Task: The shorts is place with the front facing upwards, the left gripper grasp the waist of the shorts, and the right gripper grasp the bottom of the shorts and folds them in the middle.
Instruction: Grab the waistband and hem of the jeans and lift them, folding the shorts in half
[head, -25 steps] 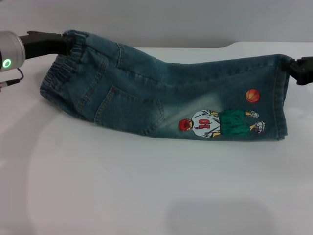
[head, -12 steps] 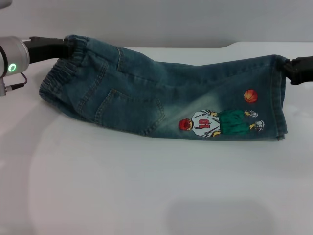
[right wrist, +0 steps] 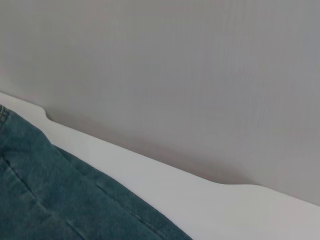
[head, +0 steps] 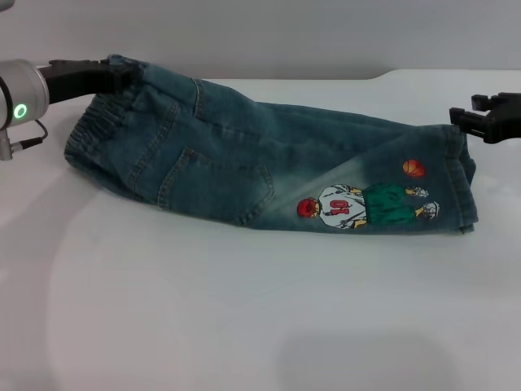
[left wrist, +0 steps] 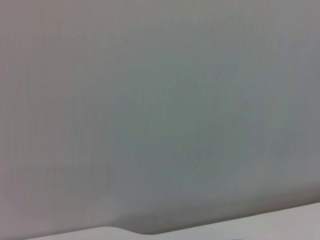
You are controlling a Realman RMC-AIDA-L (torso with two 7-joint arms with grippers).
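A: Where do things stand?

B: The blue-green washed denim shorts (head: pixel 269 175) lie folded along their length on the white bench (head: pixel 244 309). The black left pincer (head: pixel 122 75) is clamped on the gathered, puckered elastic waist (head: pixel 94 130), holding that far corner lifted. The black right pincer (head: pixel 460 116) hovers with its fingers spread, gripping nothing, just beside the flat, double-stitched hem at the bottom of the shorts (head: pixel 466 183).

A: Any risk?

B: I'd say the fold may skew. Denim is stiff and heavy; with one end free, a pull at the waist could drag the layers apart. The elastic ruffles could also slip out.
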